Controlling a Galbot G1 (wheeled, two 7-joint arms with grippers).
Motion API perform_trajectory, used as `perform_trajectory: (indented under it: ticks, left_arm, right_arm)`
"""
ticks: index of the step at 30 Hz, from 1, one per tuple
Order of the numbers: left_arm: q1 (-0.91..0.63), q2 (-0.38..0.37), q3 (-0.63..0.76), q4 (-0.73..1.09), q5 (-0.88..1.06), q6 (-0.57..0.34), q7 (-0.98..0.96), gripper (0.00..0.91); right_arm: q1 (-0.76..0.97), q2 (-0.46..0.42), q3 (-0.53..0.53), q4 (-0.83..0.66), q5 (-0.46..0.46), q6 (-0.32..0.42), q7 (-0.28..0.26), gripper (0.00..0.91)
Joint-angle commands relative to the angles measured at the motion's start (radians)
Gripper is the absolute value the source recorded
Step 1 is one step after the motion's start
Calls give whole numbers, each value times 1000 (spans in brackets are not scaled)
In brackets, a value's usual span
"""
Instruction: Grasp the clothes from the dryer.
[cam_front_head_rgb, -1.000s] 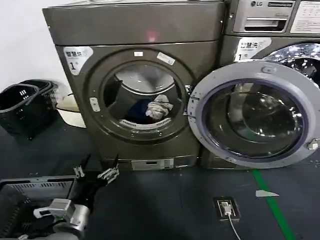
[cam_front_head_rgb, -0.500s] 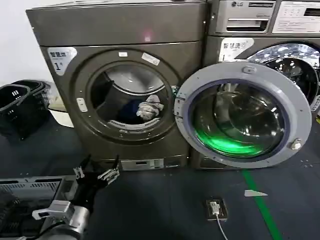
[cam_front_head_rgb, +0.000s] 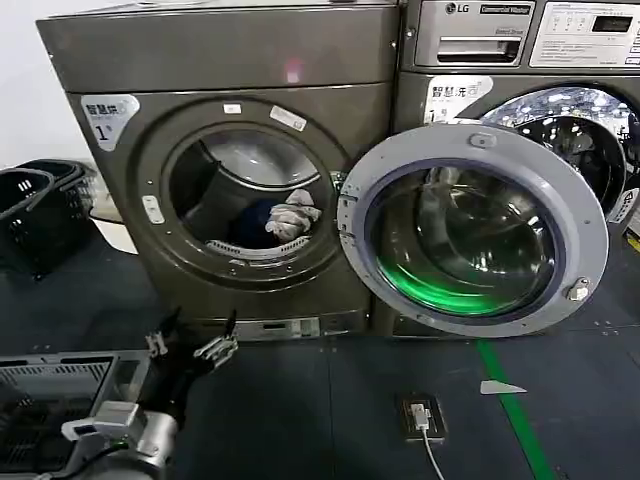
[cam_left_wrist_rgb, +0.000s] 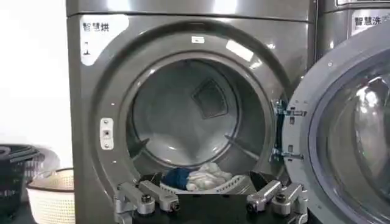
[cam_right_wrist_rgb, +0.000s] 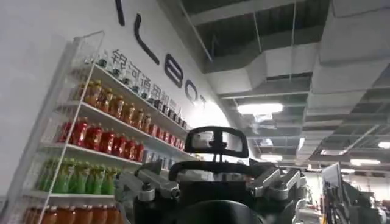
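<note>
We're holding the left claw (cam_front_head_rgb: 190, 343) released, low & well short of the dryer (cam_front_head_rgb: 230, 60); clothes (cam_front_head_rgb: 280, 217) sitting just inside, so it's risking clipping the door (cam_front_head_rgb: 590, 220) rim. Right claw (cam_right_wrist_rgb: 210, 182) is looking released too.

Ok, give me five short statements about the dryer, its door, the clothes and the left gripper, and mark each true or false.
1. The dryer has its door swung open. True.
2. The clothes lie on the floor before the machine. False: they lie inside the drum, near its front lip.
3. The left gripper is open and holds nothing. True.
4. The left gripper is already inside the drum. False: it hovers low, outside and in front of the dryer.
5. The bundle includes pale fabric beside a dark blue garment. True.
</note>
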Motion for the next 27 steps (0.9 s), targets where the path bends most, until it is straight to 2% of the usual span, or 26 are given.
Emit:
perform_trajectory:
  ticks: [1,27]
  left_arm:
    - [-1,0,-2,3,-1,1,1,907]
    - [1,8,1,-9,-4,0,4,907]
  right_arm:
    - [0,1,0,1,1,3,-1,907]
    - [-8,13,4,11,5,18,-10,907]
